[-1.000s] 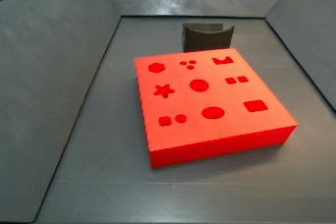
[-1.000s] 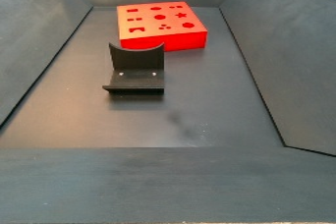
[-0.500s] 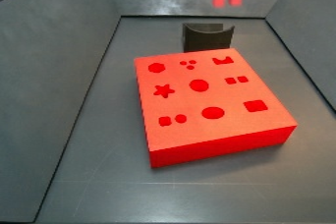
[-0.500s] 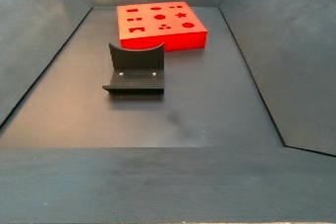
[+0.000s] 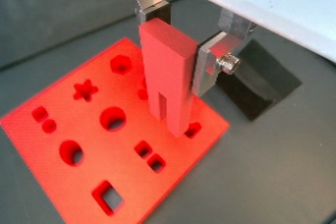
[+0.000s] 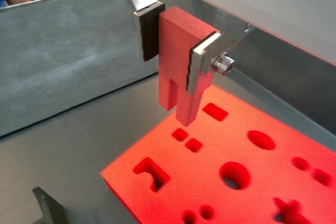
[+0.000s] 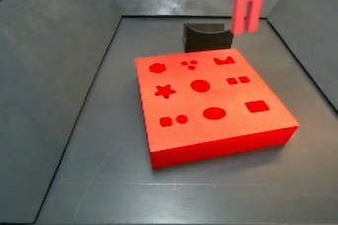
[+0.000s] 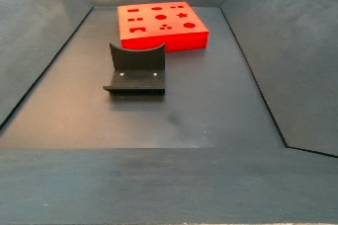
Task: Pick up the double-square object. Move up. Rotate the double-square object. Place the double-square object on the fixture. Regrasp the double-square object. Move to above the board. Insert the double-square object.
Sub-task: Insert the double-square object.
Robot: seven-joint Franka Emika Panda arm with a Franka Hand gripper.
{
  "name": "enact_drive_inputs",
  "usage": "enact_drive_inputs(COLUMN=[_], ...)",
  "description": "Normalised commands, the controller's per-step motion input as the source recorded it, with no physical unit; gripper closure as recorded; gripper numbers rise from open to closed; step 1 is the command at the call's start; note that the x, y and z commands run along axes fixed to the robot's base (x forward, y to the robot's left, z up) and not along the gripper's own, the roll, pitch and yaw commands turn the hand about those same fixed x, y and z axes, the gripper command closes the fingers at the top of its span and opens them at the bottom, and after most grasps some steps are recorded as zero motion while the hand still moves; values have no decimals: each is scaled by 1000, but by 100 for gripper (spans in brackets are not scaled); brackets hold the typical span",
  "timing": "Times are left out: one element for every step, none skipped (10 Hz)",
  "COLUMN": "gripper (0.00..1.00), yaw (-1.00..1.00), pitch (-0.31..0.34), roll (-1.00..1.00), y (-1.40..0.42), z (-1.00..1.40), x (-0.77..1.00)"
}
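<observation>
The claw (image 5: 182,43) is clamped on the double-square object (image 5: 167,76), which hangs upright in the air above the board (image 5: 79,135), clear of its surface in both wrist views. The fixture (image 8: 134,68) stands on the floor beside the board, apart from it.

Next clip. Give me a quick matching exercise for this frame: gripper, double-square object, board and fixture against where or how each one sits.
Things:
1. gripper
2. double-square object
3. board
4. fixture

States:
A. flat on the floor, cut-outs facing up
B. hanging upright in the air above the board
C. standing on the floor with nothing on it
D. shut on a red piece

Pairs: 1-D, 2-B, 3-A, 4-C
</observation>
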Motion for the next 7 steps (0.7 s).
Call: enact_drive_inputs(gripper=[100,100,100,100,100,100,100], yaw=[349,343,277,237,0,0,-17], pitch=[-67,-66,-51,-27,53,-21,-59], roll=[-173,-96,0,189,4,-61,23], y=[129,0,-103,-600,0,0,-223], z=[-526,-611,-706,-851,0,-211,-377], x=[623,649,654,469,11,-197,-820])
